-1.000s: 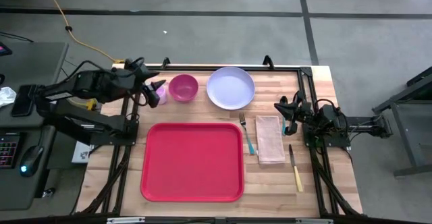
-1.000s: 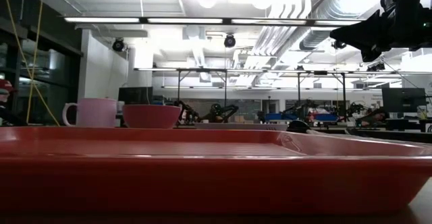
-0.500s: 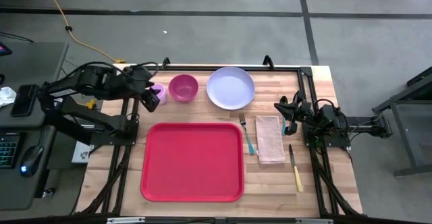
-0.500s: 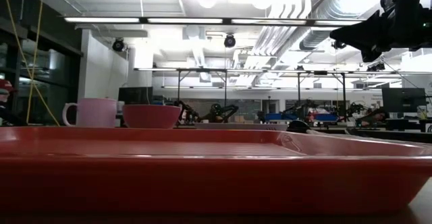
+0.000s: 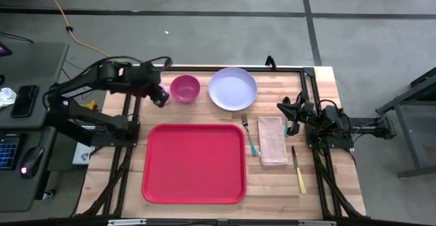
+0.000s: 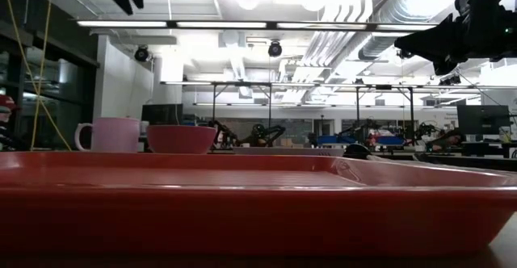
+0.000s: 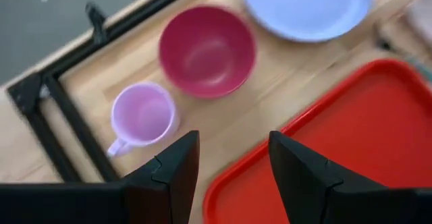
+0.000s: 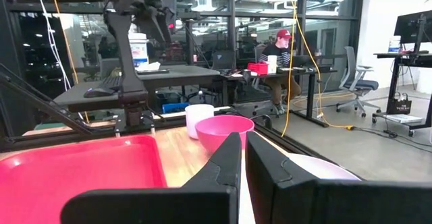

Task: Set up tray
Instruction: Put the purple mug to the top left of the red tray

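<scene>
The red tray (image 5: 194, 163) lies flat near the table's front and fills the low view's foreground (image 6: 242, 203). Behind it stand a pale pink mug (image 7: 142, 116), a magenta bowl (image 5: 184, 88) and a lavender plate (image 5: 232, 88). My left gripper (image 7: 233, 163) is open and hovers above the table's far left, over the bare wood between the mug and the tray's corner; in the high view (image 5: 159, 95) it covers the mug. My right gripper (image 5: 294, 114) waits shut above the table's right side, beside the napkin (image 5: 272, 141).
A fork (image 5: 248, 136) lies between tray and napkin, and a yellow-handled knife (image 5: 298, 170) lies to the napkin's right. Black frame rails run along the table's left, far and right edges. A person sits at a desk in the room behind (image 8: 280, 55).
My left arm has swung in over the table's far left corner and its gripper has come lower, entering the top left of the low view. The mug, bowl, plate and tray have stayed where they were.
</scene>
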Robot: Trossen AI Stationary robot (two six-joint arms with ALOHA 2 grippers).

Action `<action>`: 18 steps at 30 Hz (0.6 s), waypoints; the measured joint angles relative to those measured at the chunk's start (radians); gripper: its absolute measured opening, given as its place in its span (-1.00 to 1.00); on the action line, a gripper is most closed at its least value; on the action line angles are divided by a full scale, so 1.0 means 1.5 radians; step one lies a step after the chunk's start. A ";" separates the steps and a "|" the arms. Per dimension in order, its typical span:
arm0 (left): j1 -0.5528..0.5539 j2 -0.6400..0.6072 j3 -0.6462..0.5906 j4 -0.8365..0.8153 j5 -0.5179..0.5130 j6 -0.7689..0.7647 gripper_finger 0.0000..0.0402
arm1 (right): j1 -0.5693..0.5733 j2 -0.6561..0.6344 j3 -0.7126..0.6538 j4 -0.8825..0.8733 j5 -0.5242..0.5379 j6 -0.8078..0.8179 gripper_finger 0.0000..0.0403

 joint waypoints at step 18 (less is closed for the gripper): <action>0.263 0.120 -0.022 -0.023 0.121 0.222 0.05 | 0.000 0.000 0.000 -0.017 -0.002 0.001 -1.00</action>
